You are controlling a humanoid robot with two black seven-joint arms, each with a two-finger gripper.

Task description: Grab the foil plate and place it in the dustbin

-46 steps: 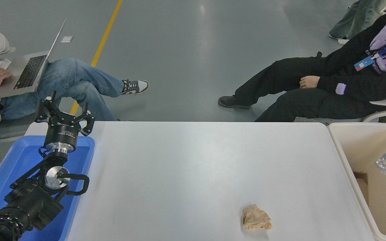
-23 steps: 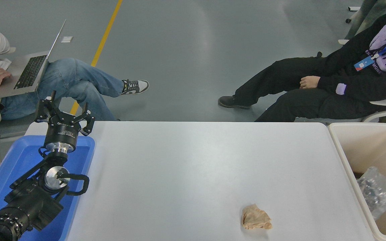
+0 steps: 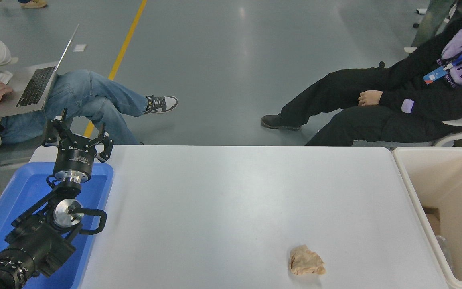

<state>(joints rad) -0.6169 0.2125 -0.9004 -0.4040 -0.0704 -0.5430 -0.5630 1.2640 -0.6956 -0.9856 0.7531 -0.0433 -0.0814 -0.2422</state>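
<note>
Fingers (image 3: 57, 127) of left gripper (image 3: 79, 136) spread above blue tray (image 3: 22, 192).

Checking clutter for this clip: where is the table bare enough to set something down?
Most of the white table is bare, from the blue tray to the dustbin. Only the paper wad sits near the front right. The left gripper and its arm crowd the tray.

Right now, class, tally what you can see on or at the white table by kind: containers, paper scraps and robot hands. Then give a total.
Containers: 2, the blue tray and the dustbin
Paper scraps: 1, the tan paper wad
Robot hands: 1, the left hand, over the blue tray
Total: 4
</note>
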